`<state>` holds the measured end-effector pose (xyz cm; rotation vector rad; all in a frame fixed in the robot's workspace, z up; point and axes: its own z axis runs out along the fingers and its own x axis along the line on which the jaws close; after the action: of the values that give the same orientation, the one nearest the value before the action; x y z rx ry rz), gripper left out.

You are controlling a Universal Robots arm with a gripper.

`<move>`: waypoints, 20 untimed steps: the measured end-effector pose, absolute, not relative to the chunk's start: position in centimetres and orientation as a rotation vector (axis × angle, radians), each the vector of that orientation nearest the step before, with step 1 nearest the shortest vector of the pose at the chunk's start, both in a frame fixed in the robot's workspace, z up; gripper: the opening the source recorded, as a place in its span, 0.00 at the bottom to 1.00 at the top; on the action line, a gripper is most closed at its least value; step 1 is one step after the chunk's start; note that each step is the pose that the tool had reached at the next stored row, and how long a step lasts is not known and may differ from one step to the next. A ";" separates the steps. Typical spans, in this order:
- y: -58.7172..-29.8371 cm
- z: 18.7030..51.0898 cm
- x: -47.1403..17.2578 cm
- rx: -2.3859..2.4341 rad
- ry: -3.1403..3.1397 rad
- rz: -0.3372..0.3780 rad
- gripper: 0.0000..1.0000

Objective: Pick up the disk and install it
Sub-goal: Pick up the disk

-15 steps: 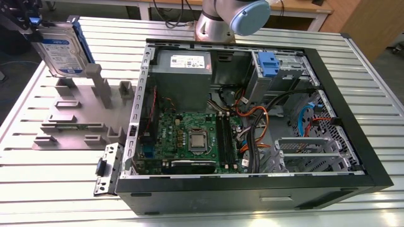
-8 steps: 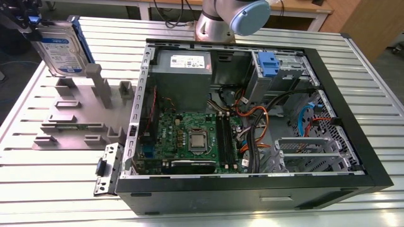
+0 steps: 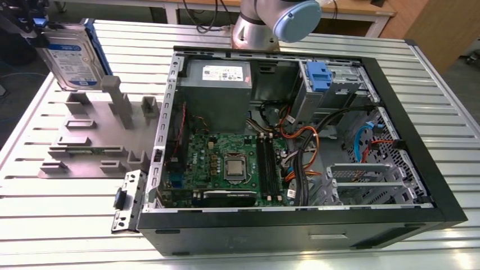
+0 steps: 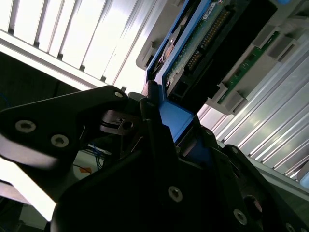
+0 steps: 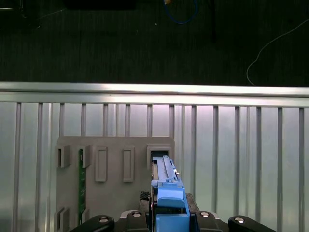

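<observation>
The disk [image 3: 71, 56], a silver drive with a white-and-blue label in a blue carrier, stands upright on edge at the far end of the exterior view's left. My gripper [image 3: 31, 29] is shut on its upper end. In the first wrist view the disk's blue carrier edge [image 5: 167, 193] runs from my gripper [image 5: 169, 226] down to a slot [image 5: 159, 155] in the grey fixture. I cannot tell whether its lower end rests in that slot. The second wrist view shows the black fingers [image 4: 154, 130] clamping the blue carrier [image 4: 175, 118], with the disk's circuit side [image 4: 207, 43] beyond.
A grey slotted fixture [image 3: 90, 135] lies on the slatted aluminium table [image 3: 67, 225]. A green board [image 5: 82, 181] stands in one slot. The open computer case [image 3: 300, 219] sits to the right, with a power supply [image 3: 217, 76], motherboard [image 3: 232, 166] and a blue latch [image 3: 318, 76] in the drive bay. The arm's base [image 3: 274, 22] is behind it.
</observation>
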<state>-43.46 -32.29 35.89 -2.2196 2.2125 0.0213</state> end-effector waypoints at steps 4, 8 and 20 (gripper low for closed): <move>-32.3 36.1 -43.5 -2.220 2.212 0.021 0.36; -32.3 36.2 -43.5 -2.220 2.212 0.021 0.36; -32.3 36.6 -43.5 -2.220 2.212 0.021 0.36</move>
<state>-43.46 -32.29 36.61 -2.2196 2.2125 0.0210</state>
